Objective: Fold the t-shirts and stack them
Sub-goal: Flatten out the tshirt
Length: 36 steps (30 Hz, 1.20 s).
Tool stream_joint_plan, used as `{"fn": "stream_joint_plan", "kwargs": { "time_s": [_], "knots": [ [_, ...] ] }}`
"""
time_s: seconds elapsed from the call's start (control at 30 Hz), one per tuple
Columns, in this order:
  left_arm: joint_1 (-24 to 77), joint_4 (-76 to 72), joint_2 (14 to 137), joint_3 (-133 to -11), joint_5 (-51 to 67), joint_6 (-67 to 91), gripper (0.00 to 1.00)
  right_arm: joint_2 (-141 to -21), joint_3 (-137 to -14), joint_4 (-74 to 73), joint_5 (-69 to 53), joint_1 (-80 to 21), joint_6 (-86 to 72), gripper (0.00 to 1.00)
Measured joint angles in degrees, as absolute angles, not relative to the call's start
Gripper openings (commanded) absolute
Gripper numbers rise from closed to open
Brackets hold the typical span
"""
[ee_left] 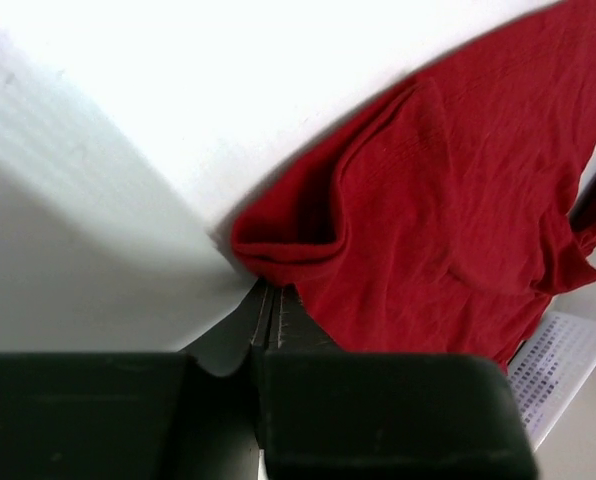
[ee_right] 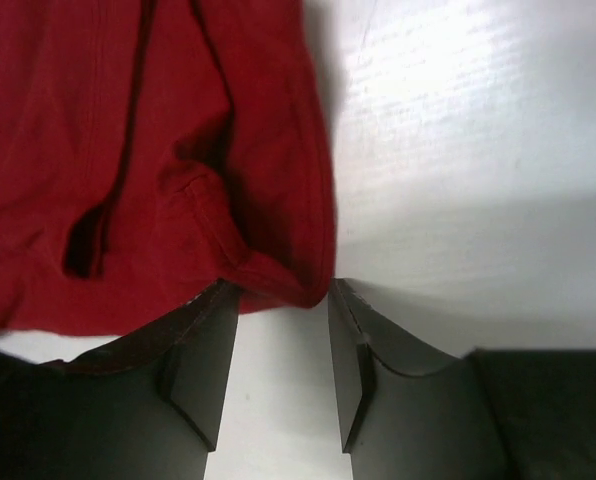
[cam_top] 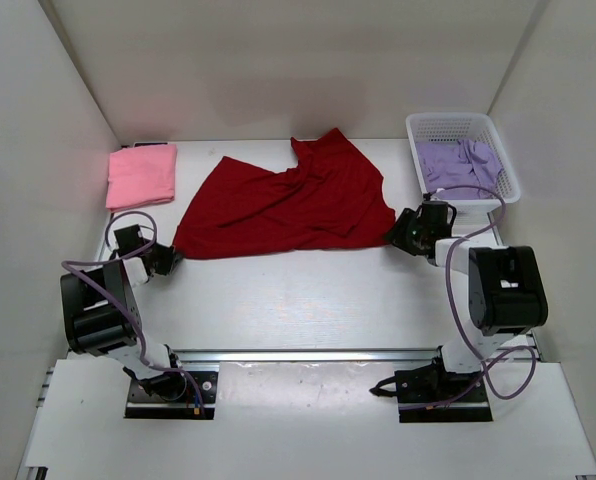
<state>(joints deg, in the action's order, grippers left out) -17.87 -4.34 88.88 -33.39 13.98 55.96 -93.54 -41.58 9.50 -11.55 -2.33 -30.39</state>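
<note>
The left gripper has its jaws pressed together at the near-left corner of the dark red t-shirt. From the wrist view it looks to be nipping the hem, though the pinch itself is hidden behind the fingers. The right gripper stands with its jaws apart, and the shirt's near-right corner lies just at the tips, unclamped. That shirt is spread but rumpled across the middle of the table, its far edge bunched and partly turned over, so I judge that no fold has been made in it yet. The pink t-shirt sits as a neat folded rectangle at the far left, probably the start of the stack, so one garment is done. The lavender t-shirt is heaped in the white mesh basket at the far right, so two shirts remain to fold and stack. The basket stands close behind the right arm and could crowd its movement, and the pink shirt lies near the red one's left edge.
</note>
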Motion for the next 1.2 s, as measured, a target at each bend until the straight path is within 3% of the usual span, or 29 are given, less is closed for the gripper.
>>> {"fn": "stream_joint_plan", "kwargs": {
  "time_s": [0.03,0.13,0.2,0.5,0.7,0.87,0.9,0.93,0.97,1.03,1.1,1.2],
  "knots": [
    [-17.85,-4.45,89.34,-33.71,13.93,55.96,0.00,-94.21,-42.15,9.87,-11.55,-2.09,-30.39,0.37],
    [-17.78,-4.54,91.22,-35.38,13.93,55.68,0.00,-95.18,-42.48,10.59,-11.57,-1.50,-30.26,0.12],
    [-17.78,-4.49,92.31,-36.40,13.96,55.51,0.00,-95.83,-42.46,10.66,-11.75,-1.21,-30.74,0.01],
    [-18.04,-0.27,91.00,-37.08,14.17,53.15,0.00,-89.47,-34.94,11.49,-11.70,-1.10,-34.02,0.00],
    [-20.62,8.05,82.94,-32.58,14.33,49.32,0.00,-72.51,-22.76,4.69,-11.99,-0.84,-35.55,0.00],
    [-20.93,16.95,71.75,-28.45,13.47,47.86,0.00,-53.49,-17.80,-7.03,-13.80,6.46,-36.01,0.00],
    [-20.78,18.70,69.25,-27.81,13.34,47.81,0.09,-50.41,-17.80,-9.26,-13.78,7.38,-35.97,0.00],
    [-20.53,20.16,67.13,-27.35,13.28,47.81,0.20,-48.71,-17.82,-10.76,-13.63,7.53,-35.86,0.01],
    [-20.14,21.19,65.23,-26.94,13.21,47.66,0.34,-47.33,-17.82,-12.38,-13.87,7.27,-35.75,0.10],
    [-19.51,23.14,62.48,-26.76,13.10,47.57,0.52,-45.78,-17.82,-14.87,-14.68,6.70,-35.73,0.34],
    [-18.63,24.38,61.28,-27.33,12.62,47.09,0.58,-45.71,-17.82,-16.23,-15.27,6.35,-35.05,0.46],
    [-16.32,26.15,61.10,-30.85,10.90,46.24,0.59,-45.93,-18.87,-20.01,-14.76,5.82,-32.99,0.49]
  ]
}}
